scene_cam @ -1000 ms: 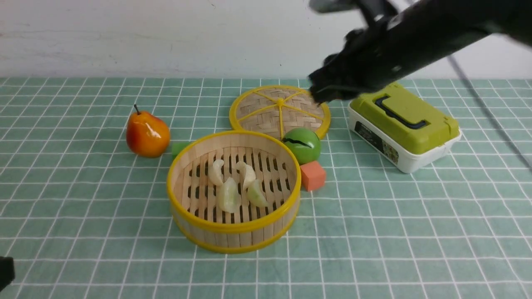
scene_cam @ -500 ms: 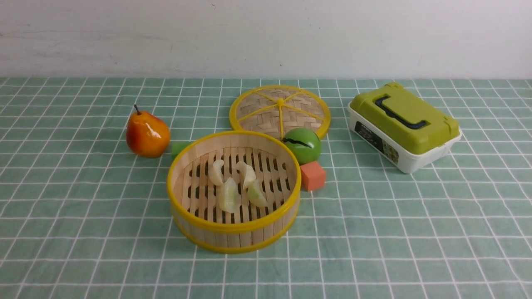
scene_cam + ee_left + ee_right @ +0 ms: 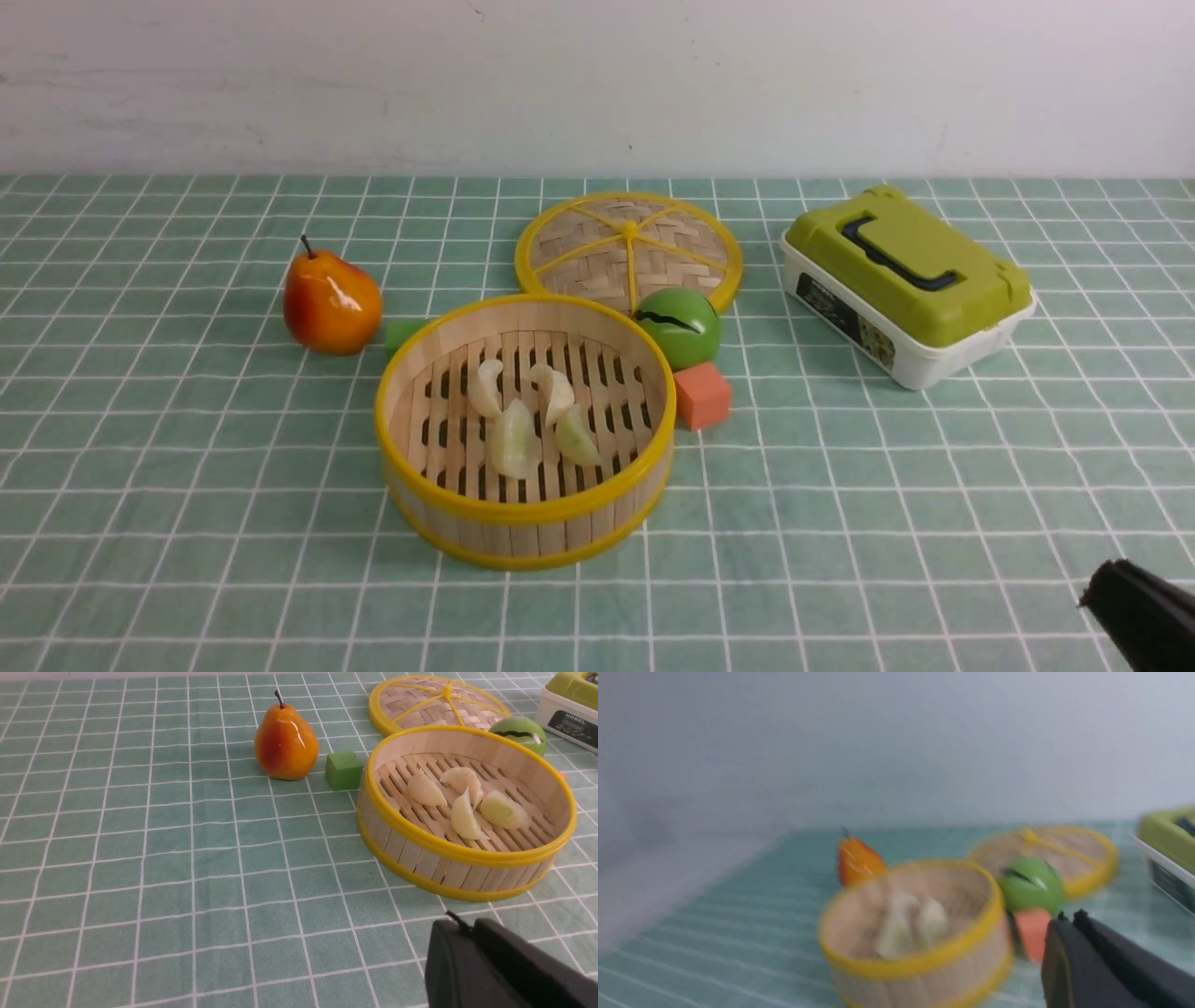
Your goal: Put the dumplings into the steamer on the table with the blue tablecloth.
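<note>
We find all four dumplings [image 3: 527,411] lying on the slatted floor of the steamer [image 3: 523,509], clustered near its middle. None lies loose on the worktop [image 3: 187,523]. We judge the task complete.

The left fingers [image 3: 448,961] are pressed together on nothing. The right fingers [image 3: 1064,966] are likewise clenched and empty, at the near right, well apart from the steamer.

Handling: the dumplings look light and glossy, likely soft and slippery. A gentle hold across the plump belly, not the pleated edge, seems soundest.
</note>
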Available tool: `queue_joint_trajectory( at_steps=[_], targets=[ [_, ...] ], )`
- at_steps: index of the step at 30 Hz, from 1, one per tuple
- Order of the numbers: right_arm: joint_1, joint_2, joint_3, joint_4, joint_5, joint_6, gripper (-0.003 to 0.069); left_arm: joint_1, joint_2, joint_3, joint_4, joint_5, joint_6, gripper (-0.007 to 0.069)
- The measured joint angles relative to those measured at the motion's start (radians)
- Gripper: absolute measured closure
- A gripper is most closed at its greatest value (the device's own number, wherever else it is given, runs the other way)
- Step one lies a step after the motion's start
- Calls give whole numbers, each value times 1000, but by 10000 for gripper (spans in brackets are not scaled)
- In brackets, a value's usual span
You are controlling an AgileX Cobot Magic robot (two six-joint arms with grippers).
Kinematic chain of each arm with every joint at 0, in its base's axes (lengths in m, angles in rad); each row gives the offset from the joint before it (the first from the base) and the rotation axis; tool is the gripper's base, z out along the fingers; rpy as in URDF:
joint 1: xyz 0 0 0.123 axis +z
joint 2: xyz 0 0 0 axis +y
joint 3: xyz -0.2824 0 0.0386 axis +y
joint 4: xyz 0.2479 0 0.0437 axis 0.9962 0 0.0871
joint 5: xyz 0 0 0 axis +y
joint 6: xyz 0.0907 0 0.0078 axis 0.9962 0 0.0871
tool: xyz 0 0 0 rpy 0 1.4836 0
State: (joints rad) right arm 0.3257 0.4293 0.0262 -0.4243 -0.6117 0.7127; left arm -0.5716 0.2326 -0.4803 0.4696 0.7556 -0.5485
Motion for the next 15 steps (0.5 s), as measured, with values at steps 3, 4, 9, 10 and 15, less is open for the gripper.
queue_joint_trajectory(
  at_steps=[3, 4, 9, 10, 15],
  targets=[
    [0, 0, 0, -28, -118, 43, 662, 0, 0, 0, 0, 0, 0, 578],
    [0, 0, 0, -42, -131, 50, 660, 0, 0, 0, 0, 0, 0, 577],
    [0, -59, 0, -102, -133, 55, 657, 0, 0, 0, 0, 0, 0, 575],
    [0, -64, 0, -106, -133, 55, 657, 0, 0, 0, 0, 1, 0, 575],
    [-30, -267, 0, -145, -138, 55, 652, 0, 0, 1, 0, 3, 0, 568]
  ],
)
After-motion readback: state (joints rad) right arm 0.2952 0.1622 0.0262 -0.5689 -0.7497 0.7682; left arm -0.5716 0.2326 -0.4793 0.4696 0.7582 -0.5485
